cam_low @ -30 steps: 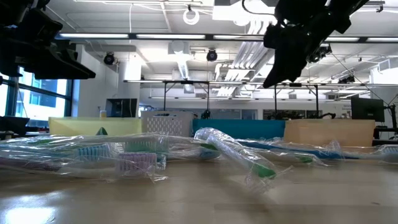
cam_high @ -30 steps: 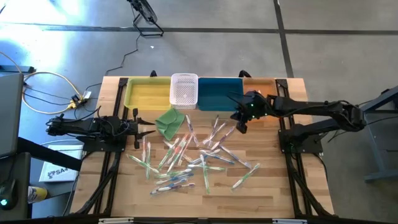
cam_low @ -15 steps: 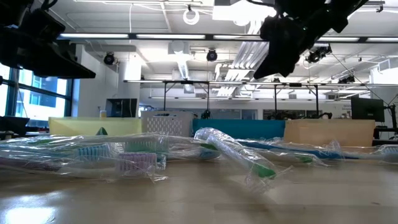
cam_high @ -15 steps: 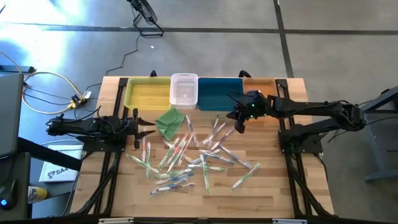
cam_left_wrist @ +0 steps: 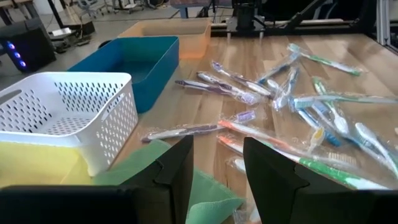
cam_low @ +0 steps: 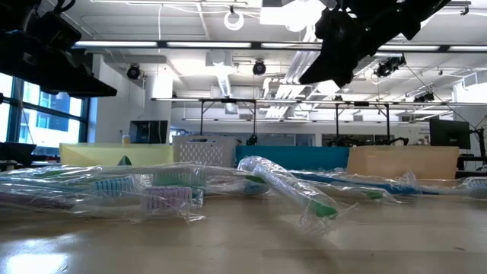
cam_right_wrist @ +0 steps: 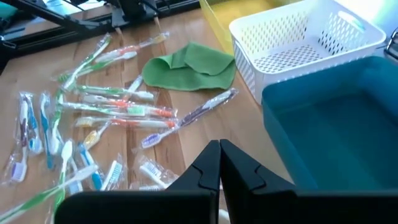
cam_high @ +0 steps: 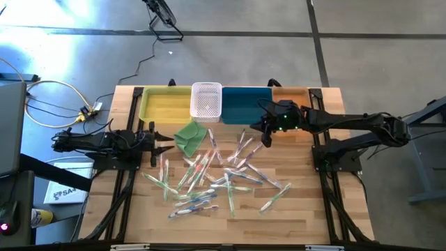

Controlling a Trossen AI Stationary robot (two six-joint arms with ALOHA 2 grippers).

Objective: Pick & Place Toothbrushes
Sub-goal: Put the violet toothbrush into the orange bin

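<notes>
1. Toothbrushes (cam_high: pixel 212 178) lie scattered on the wooden table (cam_high: pixel 306 209), in front of the blue bin (cam_high: pixel 245 104), each thin stick in a clear crinkled wrapper.
2. Right gripper (cam_high: pixel 263 137) hangs above the table at the blue bin's near edge, fingers pressed together, holding nothing.
3. Left gripper (cam_high: pixel 165 144) waits left of the folded green cloth (cam_high: pixel 189 135), fingers apart and empty.
4. Handles show green, orange, blue and purple.
5. White perforated basket (cam_high: pixel 206 100) sits just left of the blue bin.

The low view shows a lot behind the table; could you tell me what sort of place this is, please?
Probably an industrial-style robotics lab: exposed ceiling ducts, strip lights, and a computer monitor beyond the table.
</notes>
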